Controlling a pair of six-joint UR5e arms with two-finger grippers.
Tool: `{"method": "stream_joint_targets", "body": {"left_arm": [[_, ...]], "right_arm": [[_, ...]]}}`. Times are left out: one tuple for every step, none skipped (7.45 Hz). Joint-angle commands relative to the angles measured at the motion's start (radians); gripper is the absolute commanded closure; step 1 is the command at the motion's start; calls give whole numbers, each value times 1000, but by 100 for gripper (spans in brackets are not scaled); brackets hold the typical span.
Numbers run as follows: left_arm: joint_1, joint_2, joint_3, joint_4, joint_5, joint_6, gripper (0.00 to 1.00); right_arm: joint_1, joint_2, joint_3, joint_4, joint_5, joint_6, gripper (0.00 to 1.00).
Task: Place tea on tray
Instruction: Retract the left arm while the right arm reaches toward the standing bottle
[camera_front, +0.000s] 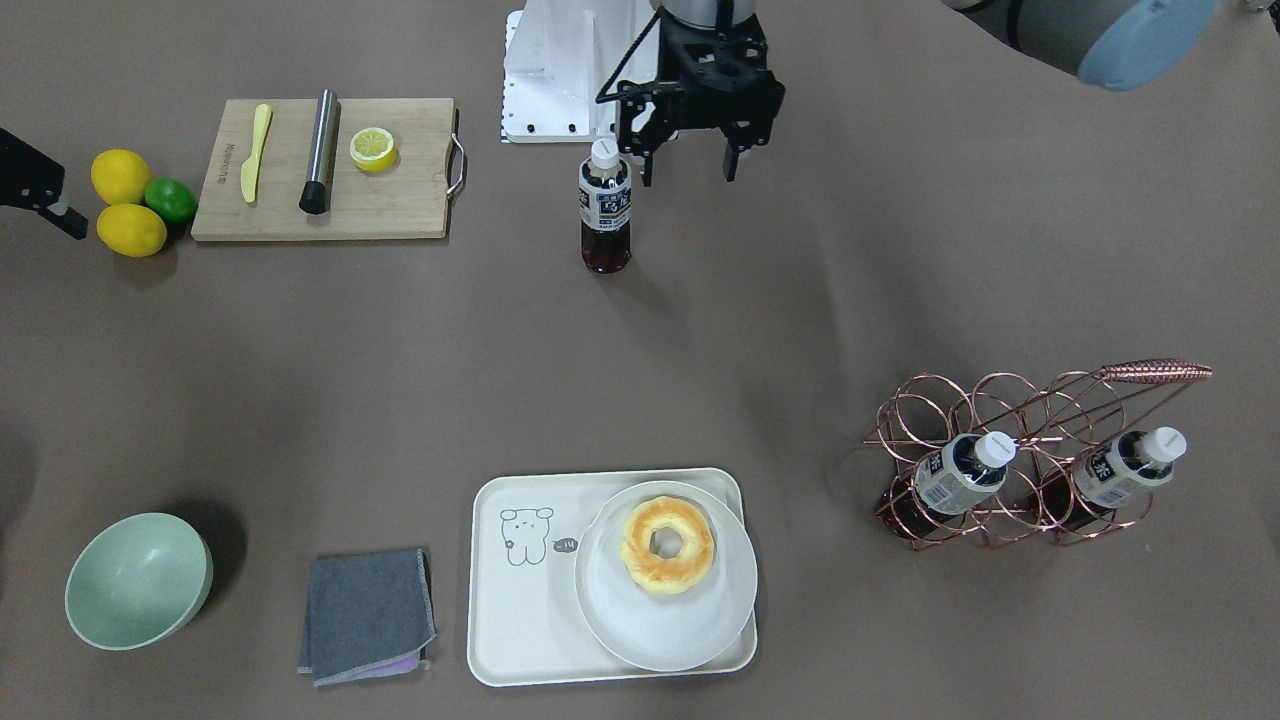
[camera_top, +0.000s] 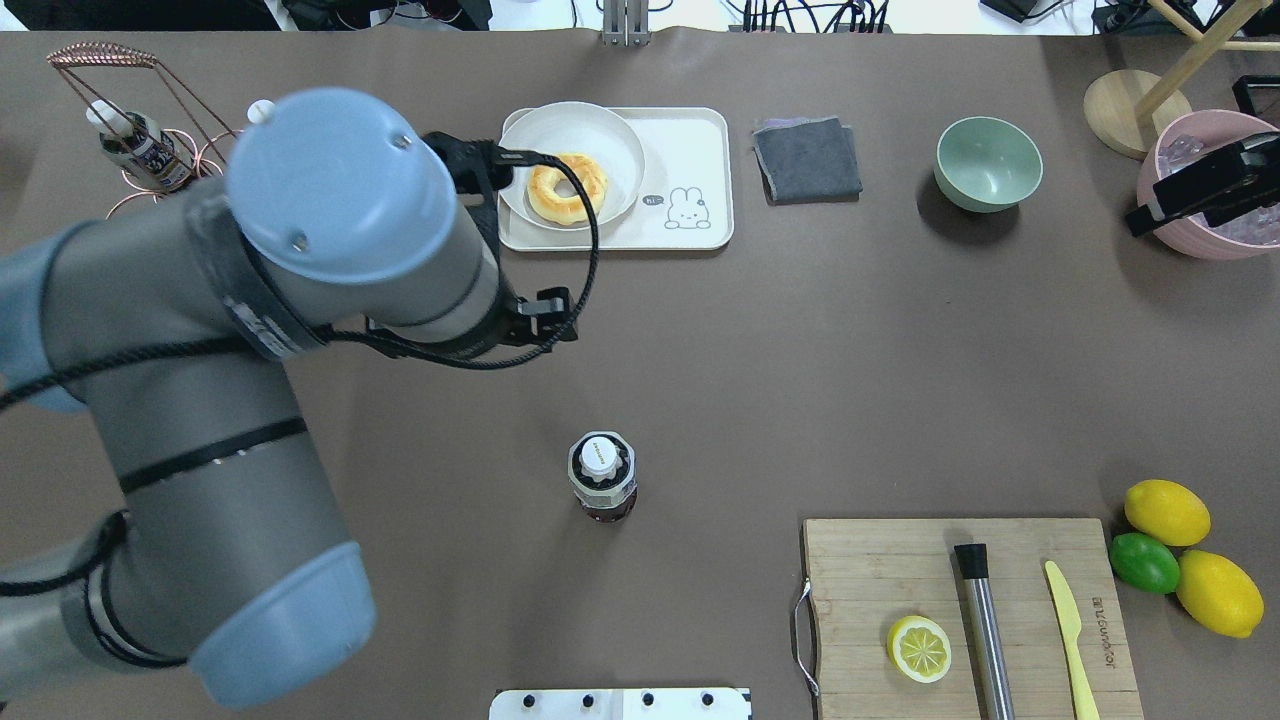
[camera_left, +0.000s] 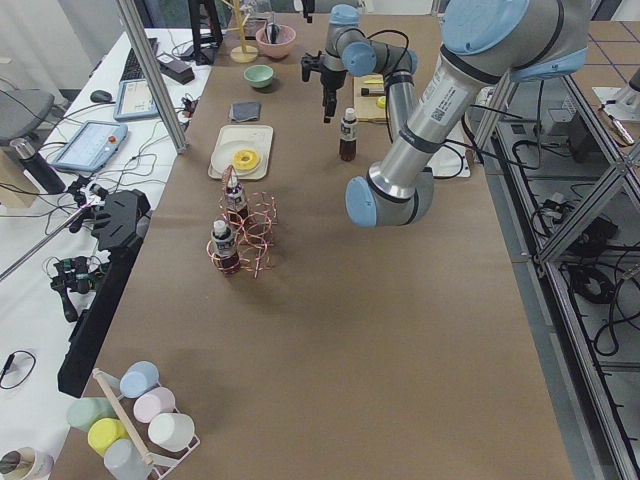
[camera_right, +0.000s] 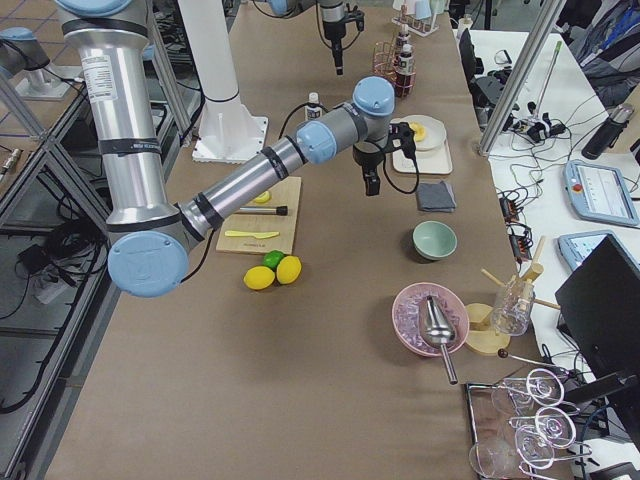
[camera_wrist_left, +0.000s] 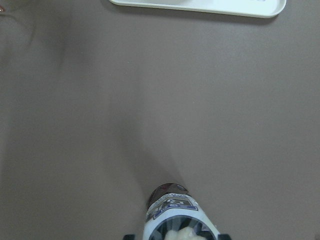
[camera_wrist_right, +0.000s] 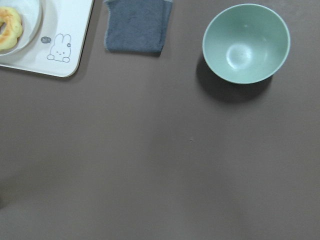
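The tea bottle (camera_front: 605, 210) stands upright on the brown table near the robot's base, with a white cap and reddish-brown liquid. It also shows in the overhead view (camera_top: 602, 480) and at the bottom edge of the left wrist view (camera_wrist_left: 175, 215). My left gripper (camera_front: 688, 170) is open and empty. It hangs at about cap height, just beside the bottle and not touching it. The cream tray (camera_front: 520, 620) with the rabbit drawing lies at the far side. My right gripper (camera_top: 1140, 222) is at the table's right end, away from both, and is open and empty.
A white plate (camera_front: 600, 610) with a doughnut (camera_front: 667, 545) fills half the tray. A copper rack (camera_front: 1030, 400) holds two look-alike bottles. A cutting board (camera_front: 400, 210), lemons (camera_front: 125, 205), a green bowl (camera_front: 138, 580), a grey cloth (camera_front: 368, 615) and a pink bowl (camera_top: 1170, 235) are also on the table.
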Motion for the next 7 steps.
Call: {"method": "stream_joint_targets", "body": {"left_arm": [[-281,155,-33,-3,-250,309,9],[-373,224,-33,-3,-326,456,9],[-453,298,-29,-3,-380,597,9],[-513,355,-21,-4,-414,717,9],[-576,395,-7,-4,-456,821,9],[-605,416,8,-4,-496,894,9],[-613,415,14,-4,-502,904,9]], "right_arm": [[-164,125,60,-2,-90,311,0],[-260,178,83,-3,-165,446,0],[-369,264,82,-11,-236,604,0],[-466,336,74,-14,-312,729,0],[-547,416,65,-56,-383,809,0],[-621,535,34,-171,-470,848,1],[-694,646,-16,-261,-546,881,1]]}}
